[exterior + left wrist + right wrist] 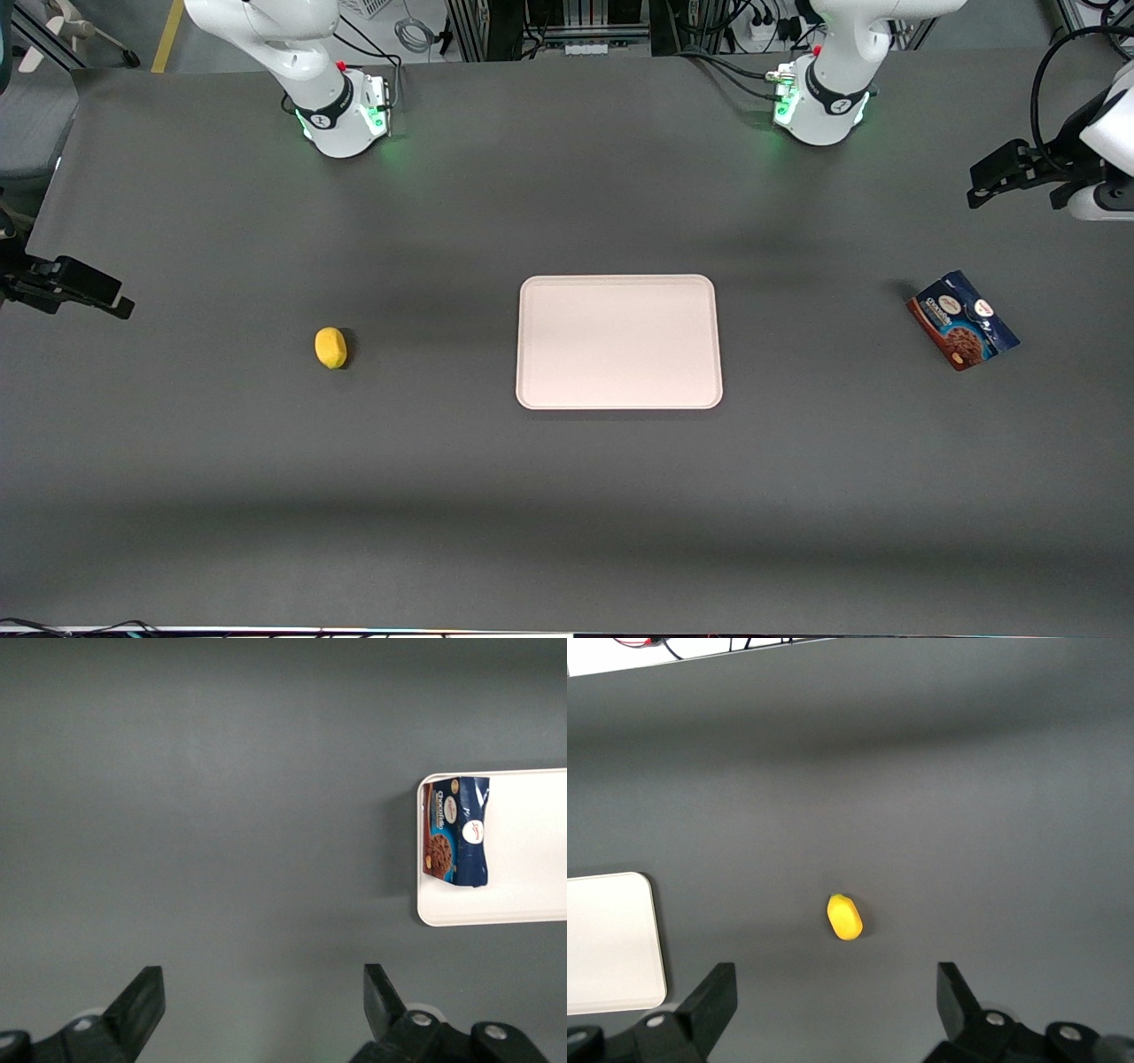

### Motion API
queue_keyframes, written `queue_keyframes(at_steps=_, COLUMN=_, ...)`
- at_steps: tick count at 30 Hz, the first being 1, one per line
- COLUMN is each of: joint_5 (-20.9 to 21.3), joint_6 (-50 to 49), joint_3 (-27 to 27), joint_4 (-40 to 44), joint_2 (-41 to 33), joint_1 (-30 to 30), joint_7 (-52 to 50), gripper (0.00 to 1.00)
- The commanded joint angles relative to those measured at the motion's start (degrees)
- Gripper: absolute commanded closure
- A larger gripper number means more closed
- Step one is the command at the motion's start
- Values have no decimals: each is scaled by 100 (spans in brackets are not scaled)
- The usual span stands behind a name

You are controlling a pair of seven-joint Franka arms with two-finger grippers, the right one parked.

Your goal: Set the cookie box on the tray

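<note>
In the front view the dark blue cookie box [962, 321] lies flat on the grey table toward the working arm's end, well apart from the pale pink tray [619, 342] at the table's middle. In the left wrist view the cookie box [457, 830] shows against the short end of the tray [523, 895], within its rim, so the two views do not agree. My left gripper [979, 186] hangs above the table, farther from the front camera than the box. The gripper [263, 979] is open with nothing but bare table between its fingers.
A small yellow lemon-like object [330, 347] lies on the table toward the parked arm's end, beside the tray. The two arm bases [819, 111] stand along the table edge farthest from the front camera.
</note>
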Motion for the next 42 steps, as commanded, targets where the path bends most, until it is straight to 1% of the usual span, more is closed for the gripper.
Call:
queue_keyframes(at_steps=1, joint_5=146, joint_6=-137, joint_3=24, joint_4=141, joint_2=-7, joint_1=-15, joint_7=4, gripper=0)
queue_keyframes(at_steps=7, joint_5=270, joint_6=-251, joint_3=24, joint_4=149, joint_2=-42, joint_1=-15, joint_7=22, gripper=0)
queue_keyframes(at_steps=14, joint_5=296, joint_6=-629, joint_3=234, joint_4=307, joint_2=-104, joint_1=-6, joint_7=-39, gripper=0)
queue_keyframes(at_steps=17, joint_5=480, joint_6=-936, joint_3=322, joint_4=518, joint_2=-113, joint_1=-15, joint_7=-39, gripper=0)
queue_keyframes(at_steps=22, joint_5=999, joint_6=-1543, joint_3=384, joint_4=738, joint_2=-139, joint_1=-6, joint_7=-153, gripper=0)
queue_keyframes(at_steps=26, joint_5=1078, joint_6=-1553, joint_3=542, joint_4=590, joint_2=-236, joint_1=56, joint_7=-479, gripper=0)
queue_keyframes(at_steps=29, joint_5=1087, joint_6=-1334, joint_3=700, joint_4=291, joint_2=-245, joint_1=99, joint_7=-523, gripper=0)
queue_keyframes(at_steps=33, joint_5=1087, joint_6=-658, joint_3=937, joint_4=-394, joint_2=-323, joint_1=161, joint_7=-540, gripper=0)
queue_keyframes(at_steps=39, joint_5=1070, joint_6=704, joint_3=1465, joint_4=-1510, joint_2=-403, joint_1=178, joint_7=-575, gripper=0)
queue_keyframes(at_steps=42, joint_5=999, joint_6=1503, joint_3=1527, joint_4=-2072, joint_2=-350, joint_1=328, joint_7=-680, gripper=0)
